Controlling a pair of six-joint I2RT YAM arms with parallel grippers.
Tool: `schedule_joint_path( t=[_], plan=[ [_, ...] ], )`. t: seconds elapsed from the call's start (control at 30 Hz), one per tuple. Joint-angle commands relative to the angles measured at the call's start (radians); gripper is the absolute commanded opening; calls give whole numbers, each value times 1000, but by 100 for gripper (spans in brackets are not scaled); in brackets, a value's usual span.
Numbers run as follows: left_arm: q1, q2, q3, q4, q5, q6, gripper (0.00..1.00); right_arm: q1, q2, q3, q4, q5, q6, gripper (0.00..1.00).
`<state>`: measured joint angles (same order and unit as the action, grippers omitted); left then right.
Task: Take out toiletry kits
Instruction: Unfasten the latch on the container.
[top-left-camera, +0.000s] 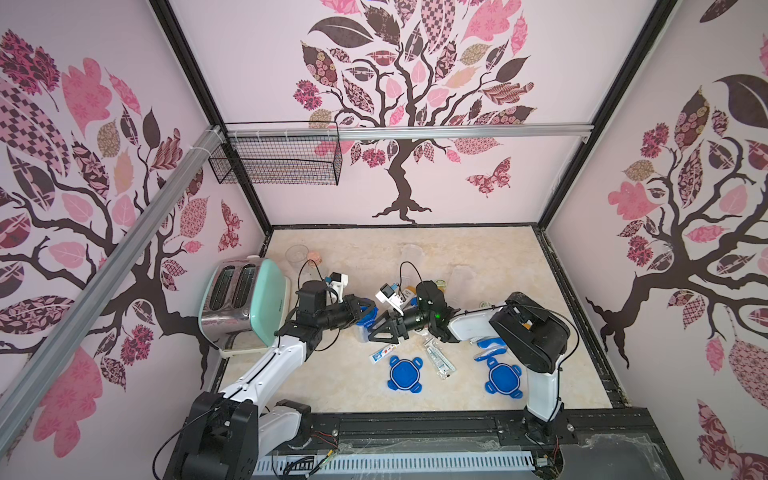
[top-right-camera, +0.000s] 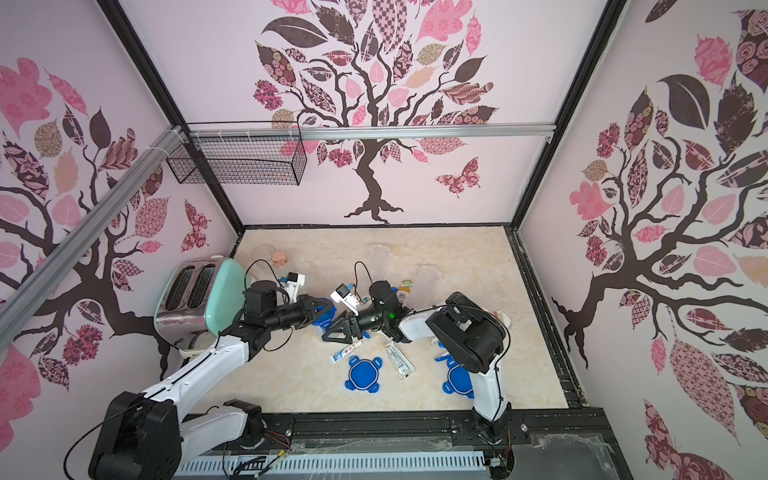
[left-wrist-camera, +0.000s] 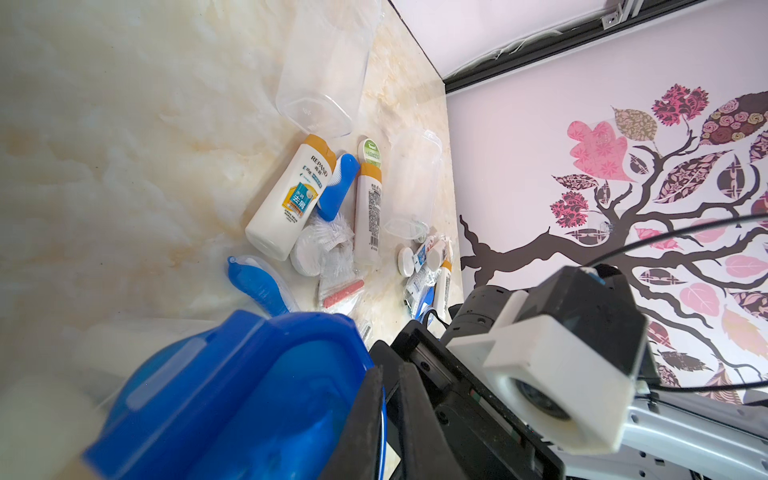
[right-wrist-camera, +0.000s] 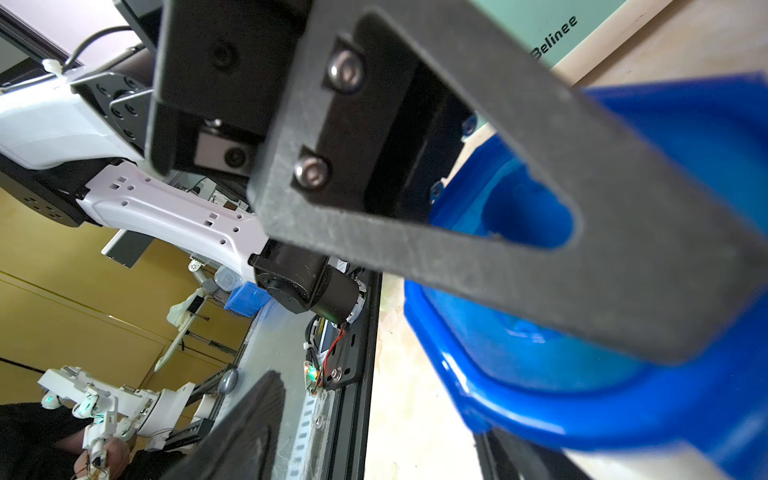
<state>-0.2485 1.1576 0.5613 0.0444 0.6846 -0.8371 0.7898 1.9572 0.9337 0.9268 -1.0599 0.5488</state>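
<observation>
The canister (top-left-camera: 363, 336) stands btwn my two claws, upright as far as I can tell, with its blue lid (left-wrist-camera: 232, 395) on top. My left claw (left-wrist-camera: 388, 399) reaches in from the toaster (top-left-camera: 245, 299) side. It is pinched narrow on the lid's rim, w/ a sliver of blue showing btwn the fingers. My right claw (top-left-camera: 373, 329) comes from the opposite side, abt three-quarters wide, one finger laid across the lid. I can't tell if it presses. Both are at the lid, so neither arm is nearer.

The toiletry kit I'm after is, I judge, under that lid (contents too blurred to name). Other kit pieces lie loose on the surface (top-left-camera: 498, 266) behind my right arm: a white bottle (left-wrist-camera: 291, 195), a blue toothbrush (left-wrist-camera: 338, 187), and a toothpaste tube (top-left-camera: 382, 355) nearer the front.

The lid should come off straight up, along the canister's axis. A sideways pull could tip it.
</observation>
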Motion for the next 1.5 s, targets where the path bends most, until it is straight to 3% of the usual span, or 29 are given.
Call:
schedule_joint_path(
  t=[0.0, 0.47, 0.77, 1.17, 1.47],
  plan=[
    [-5, 47, -71, -161, -74, 21, 14, 17, -18, 11, 151, -4, -59, 72],
    [-5, 56, -73, -159, -76, 24, 14, 31, -1, -79, 516, 18, -141, 70],
    [-5, 63, -71, -163, -79, 33, 14, 33, 55, -74, 631, -2, -196, 70],
    [-5, 57, -56, -167, -73, 27, 14, 35, 47, -106, 553, 3, -219, 74],
    [-5, 26, 18, -231, -70, 47, 19, 34, -47, -227, 557, 4, -211, 76]
  ],
)
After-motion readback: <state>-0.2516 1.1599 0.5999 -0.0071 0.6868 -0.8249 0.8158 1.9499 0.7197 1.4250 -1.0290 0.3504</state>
